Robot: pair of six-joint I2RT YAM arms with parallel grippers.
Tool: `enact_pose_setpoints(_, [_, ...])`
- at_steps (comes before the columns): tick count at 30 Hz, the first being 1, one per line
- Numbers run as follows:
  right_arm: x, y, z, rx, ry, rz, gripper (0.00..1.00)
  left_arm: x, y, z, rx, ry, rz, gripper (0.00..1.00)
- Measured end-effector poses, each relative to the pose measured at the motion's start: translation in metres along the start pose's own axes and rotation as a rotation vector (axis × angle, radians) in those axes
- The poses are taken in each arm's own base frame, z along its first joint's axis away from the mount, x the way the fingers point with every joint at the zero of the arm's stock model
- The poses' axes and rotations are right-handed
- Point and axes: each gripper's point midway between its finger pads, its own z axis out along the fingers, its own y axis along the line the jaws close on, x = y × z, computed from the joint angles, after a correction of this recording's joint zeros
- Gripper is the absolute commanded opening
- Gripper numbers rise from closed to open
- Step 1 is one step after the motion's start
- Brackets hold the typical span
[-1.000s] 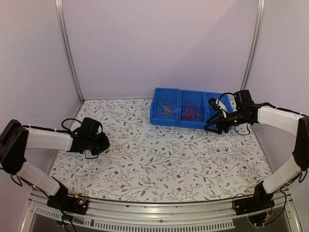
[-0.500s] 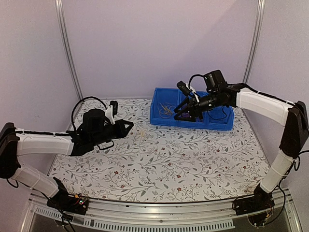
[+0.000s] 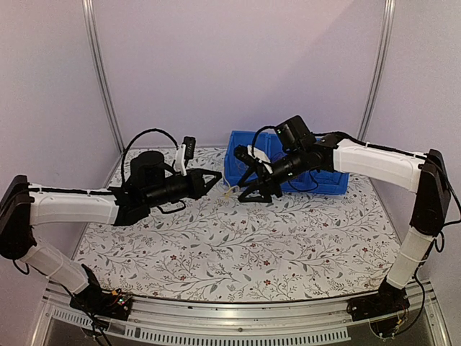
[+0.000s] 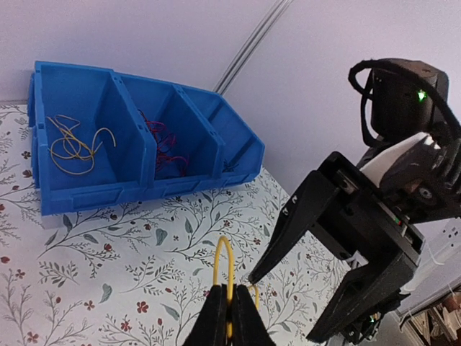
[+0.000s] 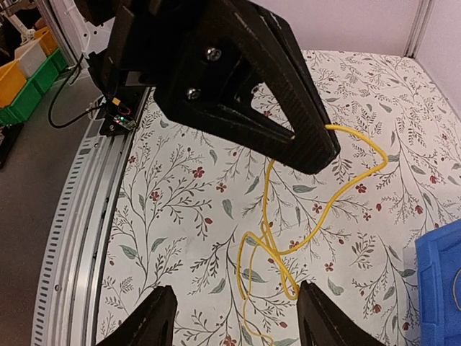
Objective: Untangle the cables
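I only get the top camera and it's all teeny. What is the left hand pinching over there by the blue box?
Observer: The left wrist camera shows the left hand shut on a thin yellow cable that loops up above its fingertips.
Operator: Is the other hand grabbing it too?
Observer: No. The right wrist camera shows the right hand open, with the cable's dangling loops between its fingers, not gripped.
Operator: What's inside the box?
Observer: In the left wrist camera, the blue bin holds more yellow cables in one end compartment and red cables in the middle one.
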Motion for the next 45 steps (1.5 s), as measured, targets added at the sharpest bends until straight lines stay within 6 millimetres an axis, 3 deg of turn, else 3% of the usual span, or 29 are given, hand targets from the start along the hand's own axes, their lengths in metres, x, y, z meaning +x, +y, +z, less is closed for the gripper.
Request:
enact_pose_setpoints(5, [0.002,-0.003,0.002,0.025,0.017,-0.053,0.57,0.005,-0.011,0.005,0.050,0.029,0.009,0.00])
enact_pose_setpoints(8, [0.005,-0.003,0.005,0.026,0.027,-0.072,0.48,0.007,-0.014,0.006,0.064,0.040,0.011,0.00])
enact_pose_setpoints(11, [0.007,-0.003,0.009,0.027,0.037,-0.084,0.29,0.006,-0.016,0.006,0.072,0.041,0.014,0.00])
enact_pose_setpoints(12, [0.008,-0.003,0.009,0.028,0.040,-0.085,0.17,0.006,-0.017,0.006,0.073,0.041,0.015,0.00])
enact_pose_setpoints(13, [0.008,-0.003,0.009,0.029,0.041,-0.091,0.02,0.006,-0.017,0.007,0.074,0.041,0.017,0.07])
enact_pose_setpoints(15, [0.008,-0.004,0.009,0.034,0.042,-0.091,0.00,0.006,-0.016,0.008,0.068,0.041,0.025,0.32])
enact_pose_setpoints(17, [0.008,-0.004,0.009,0.036,0.043,-0.090,0.00,0.006,-0.012,0.009,0.046,0.036,0.032,0.46])
enact_pose_setpoints(19, [0.007,-0.004,0.008,0.039,0.042,-0.088,0.00,0.006,-0.005,0.010,0.008,0.026,0.049,0.53])
enact_pose_setpoints(23, [-0.006,-0.002,-0.001,0.048,0.027,-0.076,0.00,0.017,0.010,0.004,-0.051,0.009,0.090,0.57])
enact_pose_setpoints(28, [-0.049,-0.002,-0.020,0.075,-0.051,-0.088,0.00,0.066,0.022,-0.007,-0.091,0.076,0.160,0.58])
enact_pose_setpoints(34, [-0.087,-0.006,-0.039,0.125,-0.109,-0.102,0.00,0.080,0.020,-0.001,-0.087,0.073,0.216,0.59])
enact_pose_setpoints(38, [-0.118,-0.005,-0.056,0.148,-0.159,-0.133,0.00,0.096,0.034,0.014,-0.127,0.095,0.249,0.57])
enact_pose_setpoints(42, [-0.140,-0.003,-0.068,0.164,-0.198,-0.154,0.00,0.113,0.045,0.034,-0.142,0.141,0.274,0.39])
enact_pose_setpoints(45, [-0.142,-0.003,-0.070,0.167,-0.201,-0.154,0.00,0.123,0.043,0.049,-0.108,0.170,0.282,0.22])
